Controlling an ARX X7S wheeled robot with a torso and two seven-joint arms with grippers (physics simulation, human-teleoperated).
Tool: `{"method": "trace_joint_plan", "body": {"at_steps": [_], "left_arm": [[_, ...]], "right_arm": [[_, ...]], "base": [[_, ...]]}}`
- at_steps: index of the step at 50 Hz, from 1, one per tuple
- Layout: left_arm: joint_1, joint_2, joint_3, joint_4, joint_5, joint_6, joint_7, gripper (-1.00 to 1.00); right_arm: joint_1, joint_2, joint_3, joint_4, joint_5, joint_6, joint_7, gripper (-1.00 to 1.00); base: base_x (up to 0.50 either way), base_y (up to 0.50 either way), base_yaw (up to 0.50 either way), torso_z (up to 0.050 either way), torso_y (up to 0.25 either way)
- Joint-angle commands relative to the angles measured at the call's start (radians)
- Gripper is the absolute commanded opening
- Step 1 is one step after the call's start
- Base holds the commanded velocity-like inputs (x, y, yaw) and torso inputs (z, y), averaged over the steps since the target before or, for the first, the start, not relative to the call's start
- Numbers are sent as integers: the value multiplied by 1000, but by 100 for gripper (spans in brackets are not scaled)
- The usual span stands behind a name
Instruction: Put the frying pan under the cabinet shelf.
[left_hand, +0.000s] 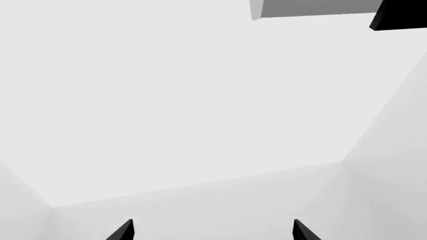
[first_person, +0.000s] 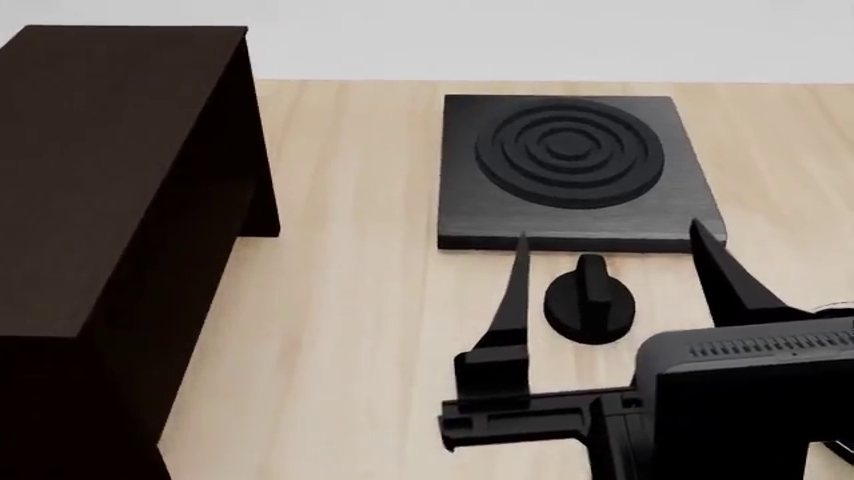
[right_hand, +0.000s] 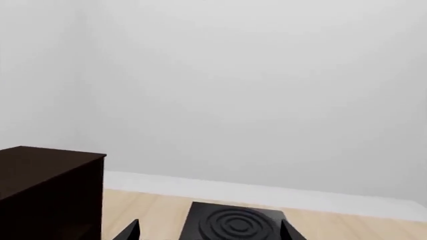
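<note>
Head view shows the right black gripper (first_person: 607, 240) nearest, its two long fingers spread wide above a small round black knob (first_person: 591, 298) on the pale wooden worktop (first_person: 354, 300). Beyond lies a square black burner plate (first_person: 577, 170), with the big dark brown wooden cabinet shelf (first_person: 114, 200) at left. No frying pan shows clearly; the left gripper (left_hand: 212, 231) is released too.

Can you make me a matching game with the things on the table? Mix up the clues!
Things:
1. cabinet shelf
2. burner plate
3. knob
4. right gripper

Clues:
A. small, round, between two black fingers
B. open, reaching over the wooden table
C. tall and dark brown, on the left
D. square with rings on top

Pairs: 1-C, 2-D, 3-A, 4-B
</note>
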Motion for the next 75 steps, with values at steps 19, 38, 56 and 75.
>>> {"method": "trace_joint_plan", "body": {"at_steps": [19, 38, 56, 75], "left_arm": [[-11, -12, 3, -13, -5, -12, -12, 100], [10, -20, -1, -23, -6, 21, -24, 100], [17, -21, 3, -39, 2, 37, -33, 100], [10, -23, 15, -38, 5, 25, -37, 100]], "right_arm": [[-11, 33, -65, 33, -8, -73, 2, 100], [30, 32, -71, 31, 36, -36, 31, 100], [33, 50, -98, 36, 35, -59, 33, 100], [16, 60, -91, 38, 53, -81, 42, 100]], "base": [[-48, -40, 0, 0, 0], [5, -133, 0, 0, 0], [117, -153, 0, 0, 0], [119, 21, 0, 0, 0]]}}
